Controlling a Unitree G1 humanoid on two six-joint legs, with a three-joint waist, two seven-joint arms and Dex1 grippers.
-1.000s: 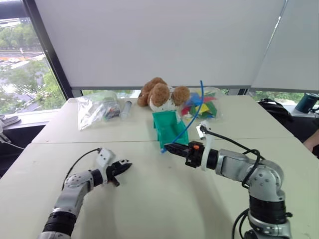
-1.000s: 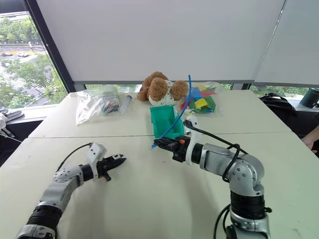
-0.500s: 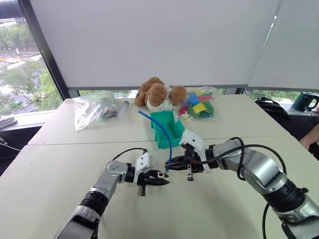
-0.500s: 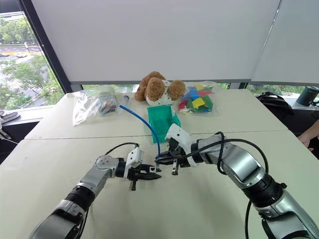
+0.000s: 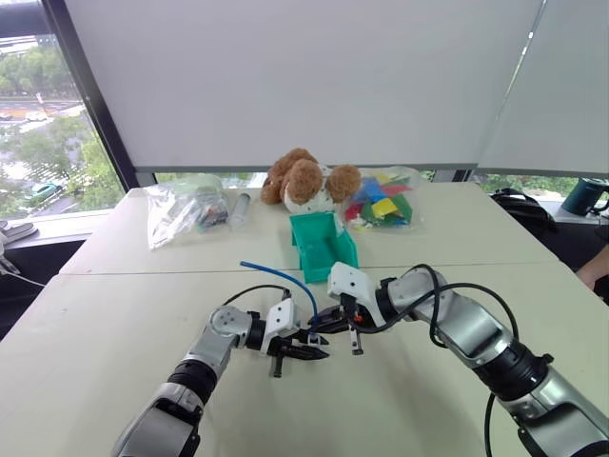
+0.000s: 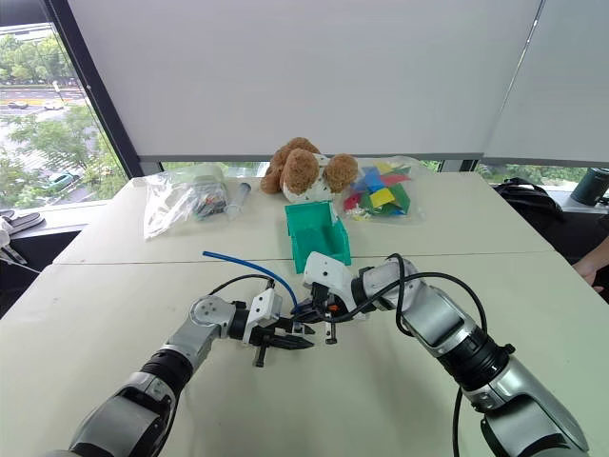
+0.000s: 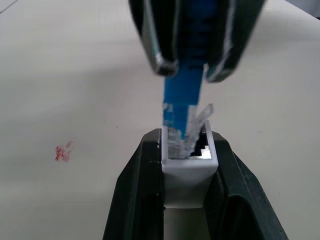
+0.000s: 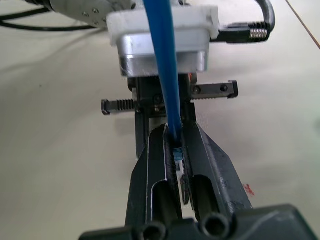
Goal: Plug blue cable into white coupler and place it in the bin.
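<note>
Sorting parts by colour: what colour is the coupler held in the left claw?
White; the coupler shows best in the left wrist view, between the left claw's black fingers.

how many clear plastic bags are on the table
2. One clear bag lies at the far left of the table, left of the teddy bear. The other bag, holding colourful pieces, sits right of the bear, behind the bin. None seem hidden.

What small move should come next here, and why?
Probably a short push by the right gripper to drive the blue cable plug straight on into the white coupler. The left gripper clamps the coupler, and the clear plug sits at its opening, seemingly only partly in, its latch tab still sticking out.
</note>
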